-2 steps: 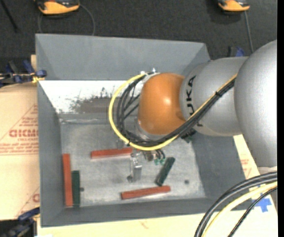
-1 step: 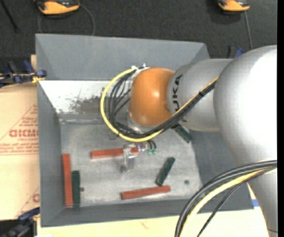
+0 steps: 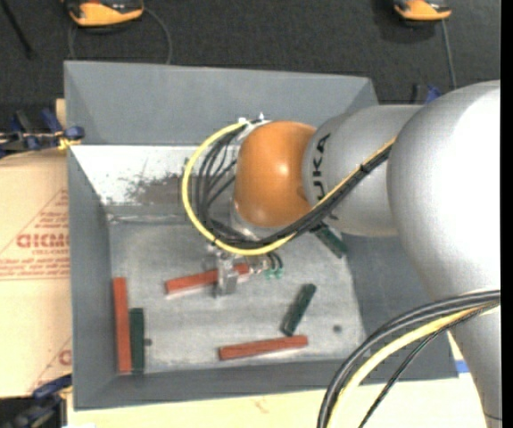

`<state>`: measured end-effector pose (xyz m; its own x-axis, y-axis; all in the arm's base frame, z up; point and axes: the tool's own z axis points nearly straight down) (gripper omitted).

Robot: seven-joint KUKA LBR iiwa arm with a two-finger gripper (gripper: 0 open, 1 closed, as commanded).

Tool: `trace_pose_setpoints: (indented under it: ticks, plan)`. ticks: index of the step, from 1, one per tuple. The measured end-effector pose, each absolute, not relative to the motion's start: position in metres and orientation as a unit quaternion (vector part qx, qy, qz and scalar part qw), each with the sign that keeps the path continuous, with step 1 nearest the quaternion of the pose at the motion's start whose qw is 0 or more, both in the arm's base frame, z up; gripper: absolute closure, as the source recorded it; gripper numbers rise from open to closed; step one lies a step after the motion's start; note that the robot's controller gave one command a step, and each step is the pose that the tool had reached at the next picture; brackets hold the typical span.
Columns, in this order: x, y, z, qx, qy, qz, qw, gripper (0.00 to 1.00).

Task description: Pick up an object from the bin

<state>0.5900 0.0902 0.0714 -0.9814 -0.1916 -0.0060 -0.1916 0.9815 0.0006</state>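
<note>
Grey metal bin (image 3: pixel 220 105), sloped walls, scuffed pale floor. A few loose things, all slim flat sticks, lie spread apart rather than heaped.

The arm reaches in from the right, its bulky silver links covering the bin's right side. The orange cover (image 3: pixel 269 176) on the wrist sits over the bin's middle, looped with yellow and black cables (image 3: pixel 194 212).

The gripper (image 3: pixel 227 277) is down at floor level, just below the orange cover, near the bin's centre. It meets the right end of a red stick (image 3: pixel 189 284) that lies nearly level across the floor, its left end slightly lower. Stick and gripper touch or overlap at that end. Whether the stick sits between the jaws cannot be told. Nor can it be told whether the jaws are released or clenched, as the wrist hides much of them.

A small green bit (image 3: pixel 275 273) lies just right of the gripper; its kind is unclear.

A dark green stick (image 3: pixel 298 308) lies tilted, lower right of the gripper and apart from it. Below it, a second red stick (image 3: pixel 262 349) lies almost level near the front wall, close to the green stick's lower end.

On the left side, a third red stick (image 3: pixel 120 325) runs along the foot of the left wall. A shorter dark green stick (image 3: pixel 136 338) lies just beside its right edge.

Another green piece (image 3: pixel 331 239) shows under the arm at the right, mostly hidden.
</note>
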Motion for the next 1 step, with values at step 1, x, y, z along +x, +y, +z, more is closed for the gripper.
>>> trace_pose_setpoints:
  ticks: [1]
  plan:
    - [0.6116,0.0869,0.2328,-0.101,0.995,0.000,0.007,1.00]
